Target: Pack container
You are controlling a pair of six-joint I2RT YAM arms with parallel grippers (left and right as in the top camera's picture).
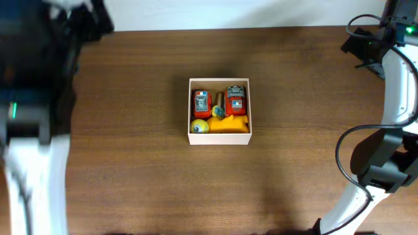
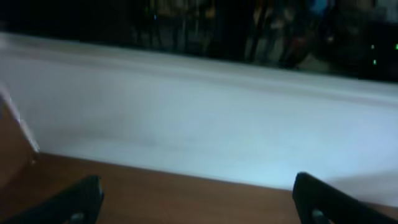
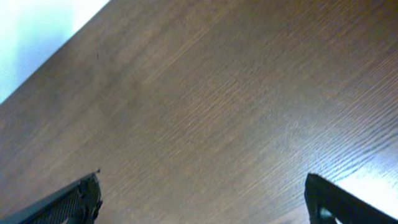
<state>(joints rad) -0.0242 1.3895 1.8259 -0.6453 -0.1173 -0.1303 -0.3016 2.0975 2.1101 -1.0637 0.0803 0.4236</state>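
Between the two grippers, well apart from both: small square shallow container [image 1: 219, 139], thin white walls, brown cardboard-coloured inside, flat on dark brown wood-grain table [image 1: 130, 163]. Off to the right of the left gripper [image 2: 199, 208], off to the left of the right gripper [image 3: 202, 205]; touched by neither.

Inside the container, packed close:
- red toy car [image 1: 201, 103] on the left gripper's side, lengthwise.
- second red toy car [image 1: 236, 100] on the right gripper's side, parallel to the first.
- small bluish-and-yellow piece [image 1: 217, 111] wedged between the cars; kind not to be told.
- yellow-green ball [image 1: 200, 126] in the corner below the first car.
- yellow block [image 1: 230, 125] just beside the ball, along the same wall, under the second car.

Left wrist view: dark fingertips [image 2: 81, 202] spread wide at the lower corners, nothing gripped. Strip of brown table below; blurred pale white surface [image 2: 199, 112] ahead; dark clutter beyond it, too blurred to name.

Right wrist view: dark fingertips [image 3: 81, 199] likewise far apart, nothing gripped. Wood grain beneath and ahead; pale white patch [image 3: 31, 37] at the upper left corner.

Overhead: left arm [image 1: 29, 111], dark and white, blurred, at the table's left edge. Right arm [image 1: 398, 91], white with black cables, at the right edge. Fingers of the left not made out from above.
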